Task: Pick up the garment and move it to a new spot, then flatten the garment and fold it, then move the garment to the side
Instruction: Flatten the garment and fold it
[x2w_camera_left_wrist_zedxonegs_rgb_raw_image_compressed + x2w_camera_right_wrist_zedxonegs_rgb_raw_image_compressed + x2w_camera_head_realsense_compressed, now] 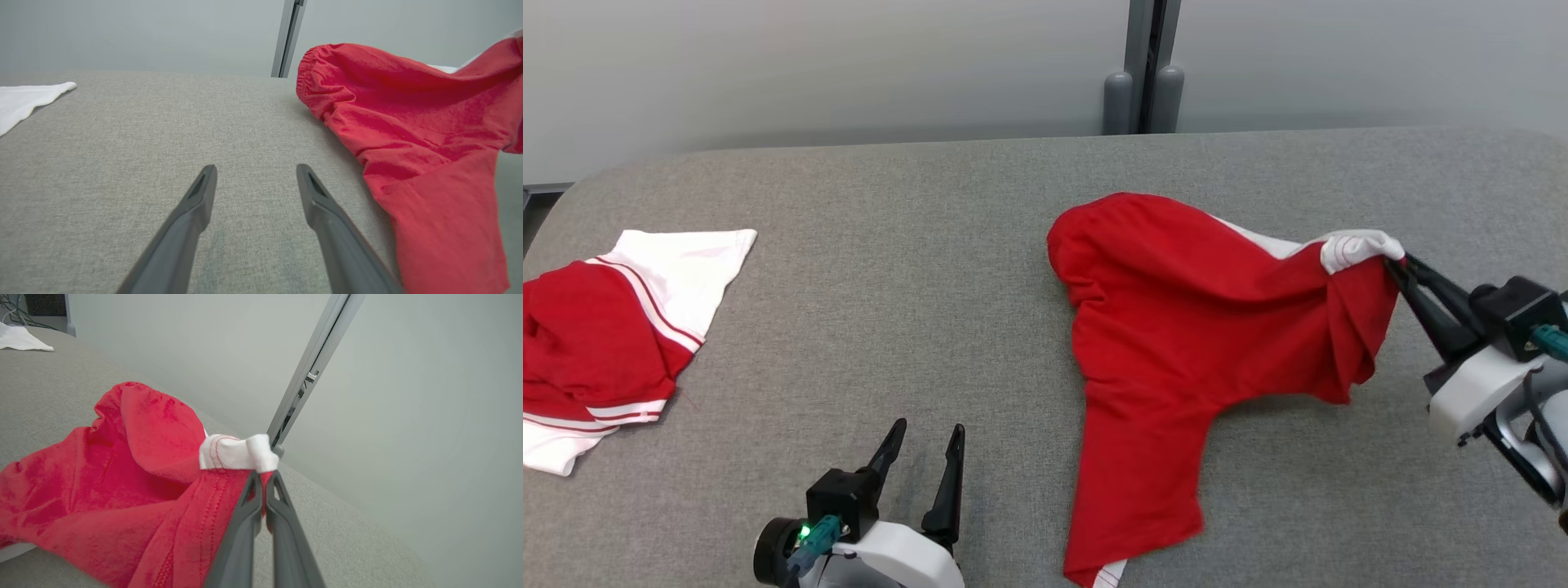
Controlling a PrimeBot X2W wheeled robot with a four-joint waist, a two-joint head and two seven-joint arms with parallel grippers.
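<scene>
The garment (1176, 327) is red with white trim and lies on the grey table, its right corner lifted off the cloth. My right gripper (1395, 263) is shut on that white-edged corner, holding it up at the table's right. In the right wrist view the right gripper (263, 477) pinches the white hem, with the red garment (122, 490) hanging to the left. My left gripper (929, 437) stands open near the front edge, left of the garment and apart from it. In the left wrist view the left gripper (255, 171) has bare table between its fingers, with the garment (408, 134) to the right.
A second red and white garment (605, 335) lies at the table's far left; its white corner (24, 100) shows in the left wrist view. The grey table (890, 310) spreads between the two garments. A grey wall with a vertical post (1143, 73) stands behind.
</scene>
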